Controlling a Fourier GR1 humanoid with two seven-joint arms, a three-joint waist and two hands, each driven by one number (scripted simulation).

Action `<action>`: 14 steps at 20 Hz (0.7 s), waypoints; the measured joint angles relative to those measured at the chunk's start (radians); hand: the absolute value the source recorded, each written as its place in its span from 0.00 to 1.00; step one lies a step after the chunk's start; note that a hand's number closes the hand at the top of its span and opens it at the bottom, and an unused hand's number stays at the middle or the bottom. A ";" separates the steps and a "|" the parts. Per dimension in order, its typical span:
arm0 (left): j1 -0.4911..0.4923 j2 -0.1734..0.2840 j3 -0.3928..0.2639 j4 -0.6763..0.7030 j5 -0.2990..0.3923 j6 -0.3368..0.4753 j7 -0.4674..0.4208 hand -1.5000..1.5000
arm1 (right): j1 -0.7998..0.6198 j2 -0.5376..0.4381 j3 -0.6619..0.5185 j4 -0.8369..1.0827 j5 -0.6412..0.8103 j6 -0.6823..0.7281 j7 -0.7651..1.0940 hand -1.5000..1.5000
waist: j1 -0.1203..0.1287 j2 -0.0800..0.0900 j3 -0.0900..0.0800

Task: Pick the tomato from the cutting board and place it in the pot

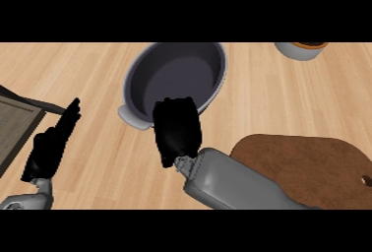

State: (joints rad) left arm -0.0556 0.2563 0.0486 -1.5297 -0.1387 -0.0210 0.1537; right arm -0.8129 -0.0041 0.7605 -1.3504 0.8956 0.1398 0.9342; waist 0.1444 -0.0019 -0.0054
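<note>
Risk: right robot hand (pixel 176 130) hangs over the near rim of the pot (pixel 174 78), fingers curled; tomato hidden, presumably clamped inside. Early release drops it onto the table (pixel 291 98). Left robot hand (pixel 51 142) rests open.

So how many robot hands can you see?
2. The left hand is at the left side, open with fingers straight, resting above the counter. The right hand is in the middle, at the near rim of the pot; whether it holds anything is hidden.
</note>
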 measured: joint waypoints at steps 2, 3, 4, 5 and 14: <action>-0.007 0.000 0.003 0.008 -0.003 0.005 -0.001 0.50 | -0.086 0.000 0.018 0.001 0.022 -0.028 0.066 1.00 | -0.003 -0.001 0.000; -0.011 0.000 0.005 0.012 -0.002 0.005 0.000 0.50 | -0.125 -0.001 0.026 0.004 0.028 -0.044 0.093 1.00 | -0.006 0.000 0.000; -0.020 0.000 0.006 0.015 -0.001 0.004 0.003 0.50 | -0.162 -0.002 0.030 0.007 0.025 -0.058 0.112 1.00 | -0.005 0.001 0.000; -0.022 0.001 0.006 0.017 -0.003 0.005 0.002 0.50 | -0.194 -0.003 0.032 0.006 0.020 -0.076 0.129 1.00 | -0.004 0.002 0.000; -0.045 0.006 0.023 0.038 0.000 0.008 -0.004 0.50 | -0.419 -0.006 -0.003 0.104 -0.049 -0.228 0.186 1.00 | -0.016 0.010 0.001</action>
State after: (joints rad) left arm -0.1009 0.2622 0.0718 -1.4919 -0.1390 -0.0132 0.1502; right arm -1.2315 -0.0102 0.7571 -1.2468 0.8463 -0.0885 1.1198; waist 0.1284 0.0084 -0.0044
